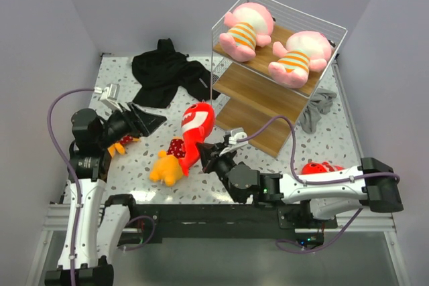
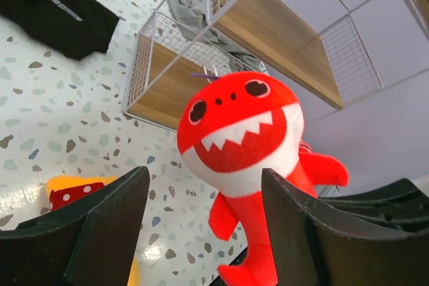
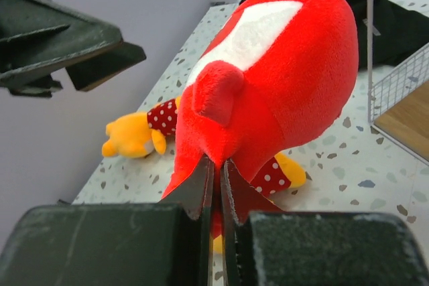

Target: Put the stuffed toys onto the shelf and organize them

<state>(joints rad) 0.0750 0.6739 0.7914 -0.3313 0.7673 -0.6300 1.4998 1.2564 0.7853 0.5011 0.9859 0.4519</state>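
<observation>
At table (image 1: pixel 281 165) centre, a red fish toy (image 1: pixel 198 125) is held upright, its tail end pinched betw. the closed fingers of the R gripper (image 3: pixel 216 165). Just below it an orange-yellow toy (image 1: pixel 167 165) lies on the table. The L gripper (image 2: pixel 204 175) is spread wide w/ nothing gripped, pointed at the fish's face. Two pink toys (image 1: pixel 247 30) (image 1: pixel 301 55) are laid on the top board of the shelf (image 1: pixel 255 88). A 2nd red fish (image 1: pixel 320 167) is seen by the R arm, and a 2nd orange-yellow toy (image 1: pixel 119 145) under the L gripper.

A pink striped toy (image 1: pixel 247 31) and its twin (image 1: pixel 301 57) lie atop the shelf (image 1: pixel 258 92). A red shark toy (image 1: pixel 196 125) stands tilted at centre over an orange toy (image 1: pixel 167 165); another red toy (image 1: pixel 320 167) near right, another orange toy (image 1: pixel 119 145) left.
</observation>
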